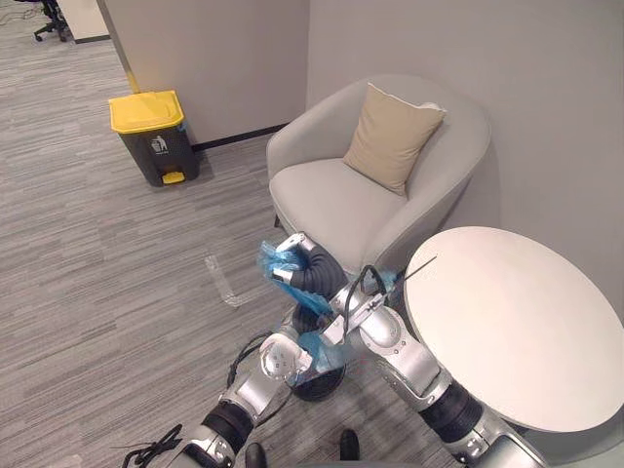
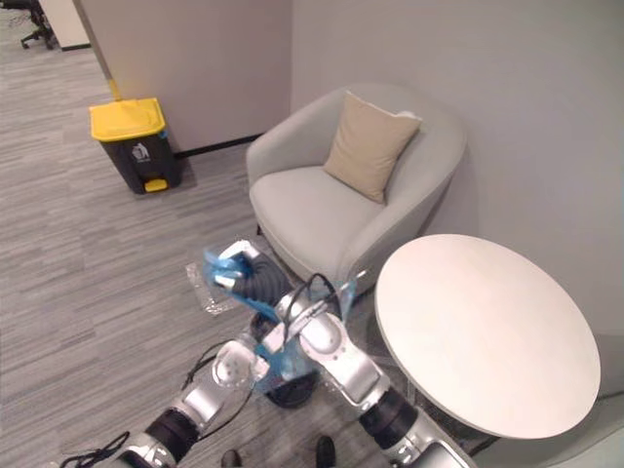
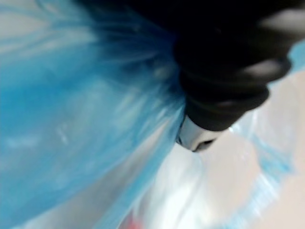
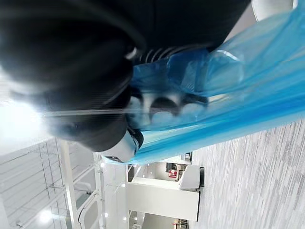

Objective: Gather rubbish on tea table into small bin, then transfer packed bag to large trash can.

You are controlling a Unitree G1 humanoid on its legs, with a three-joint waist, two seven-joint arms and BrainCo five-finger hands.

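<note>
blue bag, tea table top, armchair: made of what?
Blue bag: thin translucent plastic film, glossy; crinkles, light shows through.
Tea table top: smooth matte off-white, maybe laminate or painted wood.
Armchair: light grey fabric upholstery, matte, no sheen.

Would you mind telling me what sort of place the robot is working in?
Probably an office lounge or waiting corner: a grey armchair with a beige cushion, a round white tea table beside it, and a yellow-lidded trash can on grey carpet by the wall.

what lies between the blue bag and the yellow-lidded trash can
Bare grey carpet up to the trash can, in the left eye view; one pale patch lies near the blue bag.
</note>
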